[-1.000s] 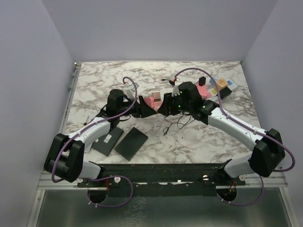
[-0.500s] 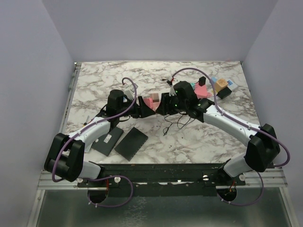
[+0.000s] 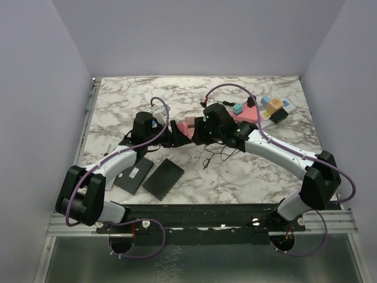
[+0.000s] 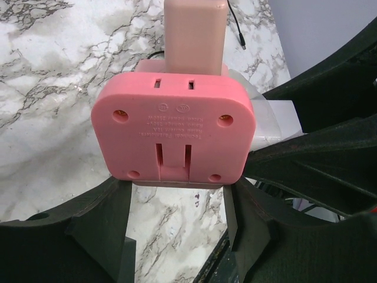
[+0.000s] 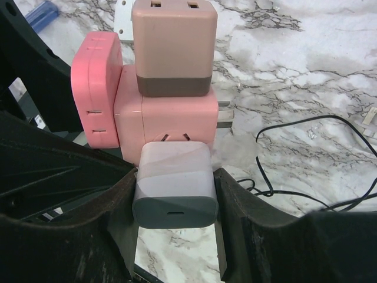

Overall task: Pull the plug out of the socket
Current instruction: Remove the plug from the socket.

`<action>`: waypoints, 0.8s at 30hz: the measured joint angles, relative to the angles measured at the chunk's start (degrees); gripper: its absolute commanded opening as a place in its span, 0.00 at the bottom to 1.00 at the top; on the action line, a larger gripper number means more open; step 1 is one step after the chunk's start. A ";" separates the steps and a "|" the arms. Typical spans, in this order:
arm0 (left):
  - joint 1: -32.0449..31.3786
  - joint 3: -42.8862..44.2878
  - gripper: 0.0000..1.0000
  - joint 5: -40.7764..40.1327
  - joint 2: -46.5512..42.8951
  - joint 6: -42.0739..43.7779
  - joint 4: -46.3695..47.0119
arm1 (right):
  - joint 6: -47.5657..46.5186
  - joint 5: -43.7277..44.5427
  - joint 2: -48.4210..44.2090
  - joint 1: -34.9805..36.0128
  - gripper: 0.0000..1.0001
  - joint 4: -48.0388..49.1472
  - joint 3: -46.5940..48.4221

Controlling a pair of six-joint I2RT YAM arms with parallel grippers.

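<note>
The socket I see is a pink cube adapter (image 5: 165, 121) (image 3: 189, 125) held above the marble table between both arms. A white plug with a grey end (image 5: 175, 188) sits in its near face, and my right gripper (image 5: 175, 177) (image 3: 201, 131) is shut on that plug's sides. A beige and brown charger (image 5: 172, 47) is plugged in on top. A flat pink block (image 5: 97, 88) (image 4: 174, 127) is fixed to the cube's left side, and my left gripper (image 4: 177, 190) (image 3: 175, 133) is shut on its lower corners. Bare prongs (image 5: 224, 115) stick out of the cube's right side.
Two flat black pads (image 3: 162, 177) (image 3: 134, 174) lie near the left arm. A thin black wire (image 3: 221, 153) (image 5: 306, 159) lies loose under the right arm. Coloured blocks (image 3: 272, 108) sit at the back right, with a teal piece (image 3: 238, 109) beside them.
The right arm has swung left, and the pink cluster has shifted a little to the left with it. The coloured pieces behind it now show. Both grips look unchanged.
</note>
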 measured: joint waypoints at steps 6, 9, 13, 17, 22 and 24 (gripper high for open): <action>-0.09 0.00 0.00 -1.14 0.00 0.44 -0.90 | 0.66 2.03 0.07 0.90 0.00 -0.42 0.00; -0.22 0.02 0.00 -1.92 0.02 0.42 -0.87 | 0.74 2.08 0.07 1.09 0.00 -0.39 -0.09; -0.22 0.00 0.00 -2.03 0.09 0.42 -0.90 | 0.85 1.90 0.07 1.07 0.00 0.20 -0.59; -0.33 0.02 0.00 -2.01 0.66 0.39 -1.09 | 1.33 1.92 0.09 1.05 0.00 0.76 -1.51; -0.68 0.00 0.00 -1.99 1.70 0.37 -1.05 | 1.77 2.54 0.70 1.05 0.00 0.70 -1.97; -0.70 0.00 0.00 -1.97 2.40 0.31 -1.07 | 1.81 2.62 1.25 1.09 0.00 0.68 -2.01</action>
